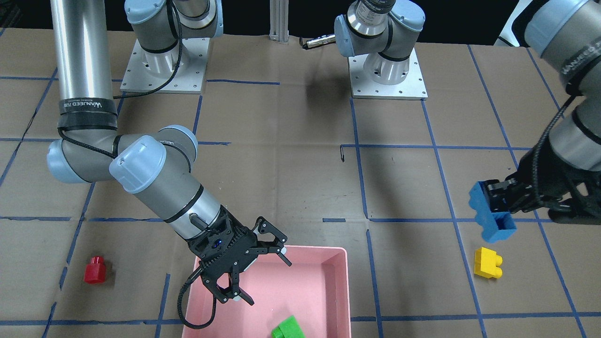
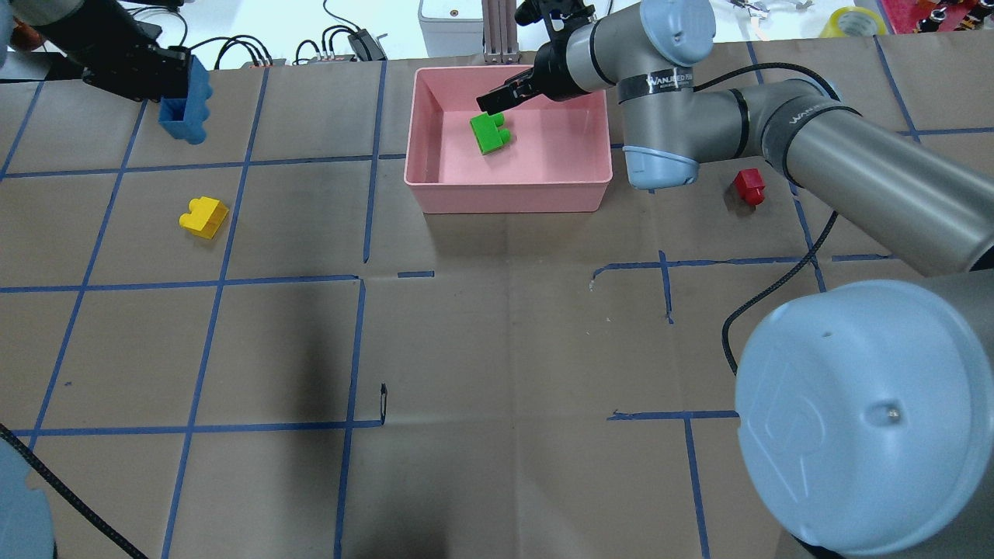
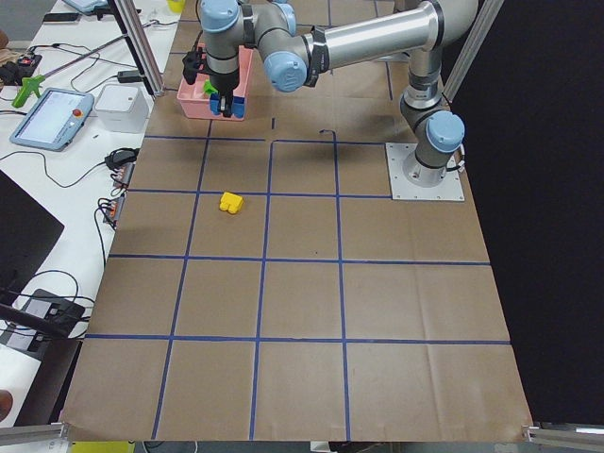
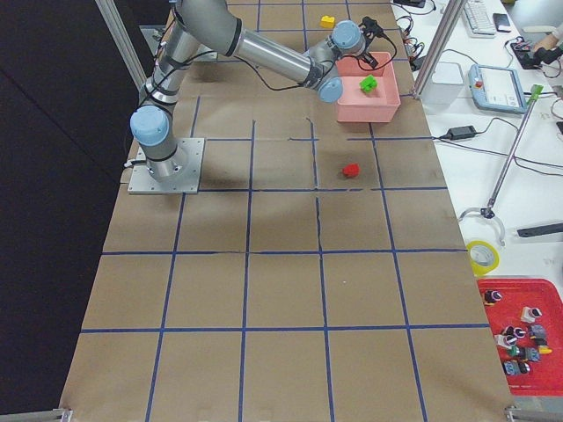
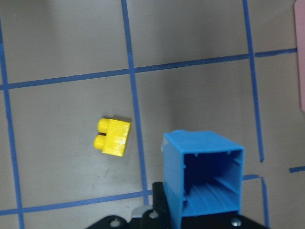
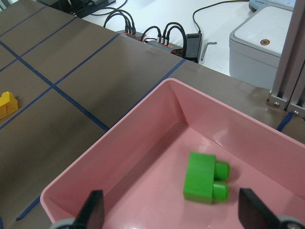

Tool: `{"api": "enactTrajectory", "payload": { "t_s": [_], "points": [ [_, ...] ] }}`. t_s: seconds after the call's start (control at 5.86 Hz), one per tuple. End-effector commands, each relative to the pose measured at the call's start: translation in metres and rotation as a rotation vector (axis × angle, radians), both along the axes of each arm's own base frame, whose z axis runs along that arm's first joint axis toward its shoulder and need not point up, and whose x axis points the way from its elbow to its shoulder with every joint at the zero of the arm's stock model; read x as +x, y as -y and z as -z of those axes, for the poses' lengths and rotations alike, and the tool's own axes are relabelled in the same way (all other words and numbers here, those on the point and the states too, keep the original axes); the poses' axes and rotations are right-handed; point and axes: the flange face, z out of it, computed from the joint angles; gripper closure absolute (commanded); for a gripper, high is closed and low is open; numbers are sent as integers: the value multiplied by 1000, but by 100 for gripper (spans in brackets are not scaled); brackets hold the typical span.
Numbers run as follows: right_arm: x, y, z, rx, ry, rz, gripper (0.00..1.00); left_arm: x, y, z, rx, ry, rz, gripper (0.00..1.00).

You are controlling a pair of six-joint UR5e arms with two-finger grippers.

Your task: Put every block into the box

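Note:
The pink box (image 2: pixel 505 196) stands at the far middle of the table, with the green block (image 2: pixel 489 132) lying inside it. My right gripper (image 2: pixel 505 97) hangs open and empty just above the green block (image 6: pixel 205 177); it also shows in the front view (image 1: pixel 263 277). My left gripper (image 1: pixel 495 199) is shut on the blue block (image 1: pixel 493 213) and holds it in the air, hollow side showing (image 5: pixel 205 176). The yellow block (image 2: pixel 203 216) lies on the paper near and below it. The red block (image 2: pixel 750 186) sits on the table to the right of the box.
A small black clip (image 2: pixel 384 400) lies on the paper mid-table. Cables and grey boxes (image 2: pixel 342 43) lie past the table's far edge. The arms' base plates (image 1: pixel 389 75) stand at the robot's side. My right arm's elbow (image 2: pixel 660 155) hangs beside the box.

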Motion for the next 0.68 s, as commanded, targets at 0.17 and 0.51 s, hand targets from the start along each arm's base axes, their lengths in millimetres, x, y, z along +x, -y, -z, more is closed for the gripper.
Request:
{"api": "enactTrajectory", "payload": {
  "t_s": [0.17, 0.51],
  "points": [
    [-126, -27, -77, 304, -177, 231, 0, -150, 44, 16, 14, 37, -74, 100],
    [-289, -50, -84, 420, -494, 458, 0, -242, 87, 67, 37, 16, -145, 100]
  ]
}}
